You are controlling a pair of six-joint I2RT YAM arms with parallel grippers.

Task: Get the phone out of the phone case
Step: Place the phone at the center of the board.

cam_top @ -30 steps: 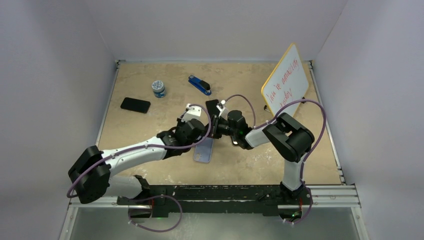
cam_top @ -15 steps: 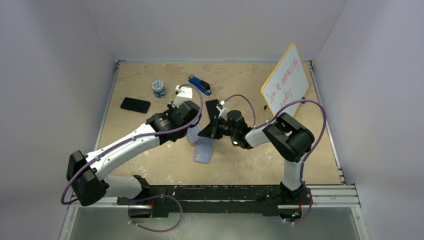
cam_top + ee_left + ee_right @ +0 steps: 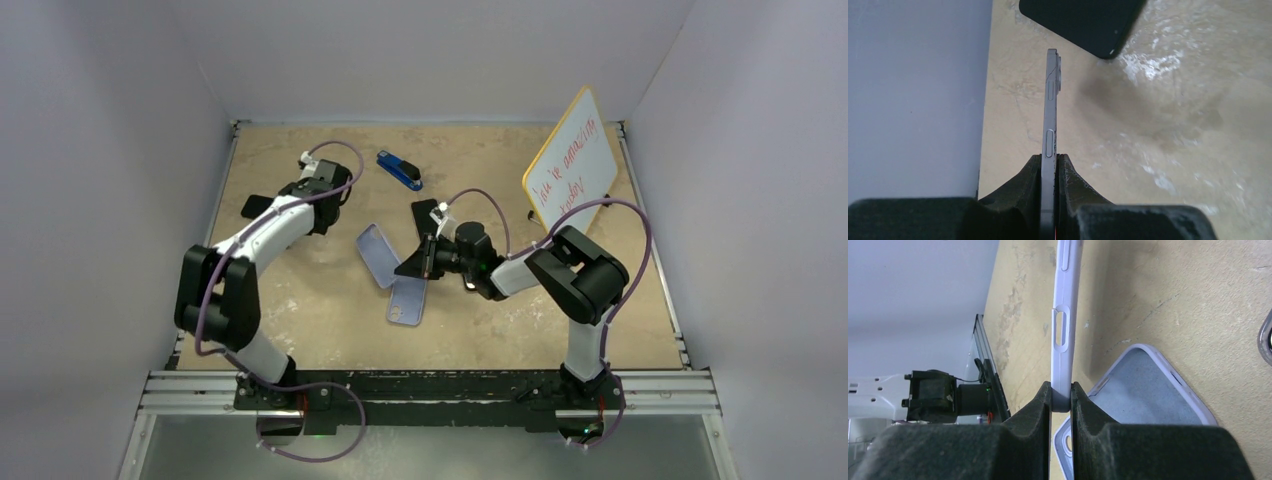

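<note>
- Left gripper (image 3: 1049,165) clamped tight on the bare phone (image 3: 1050,100), edge-on, near the tabletop's (image 3: 500,330) left edge, beside a black handset (image 3: 1083,20).
- Right gripper (image 3: 1061,395) pinches the empty phone case (image 3: 1064,330) mid-table, above a second case (image 3: 1148,385).

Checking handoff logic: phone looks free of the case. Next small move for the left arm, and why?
Probably lower the phone onto the bare table, short of the black phone, ready to release. The left gripper is shut on its edge, well apart from the lavender case that the right gripper pinches. Extraction looks done; only setting down is left.
</note>
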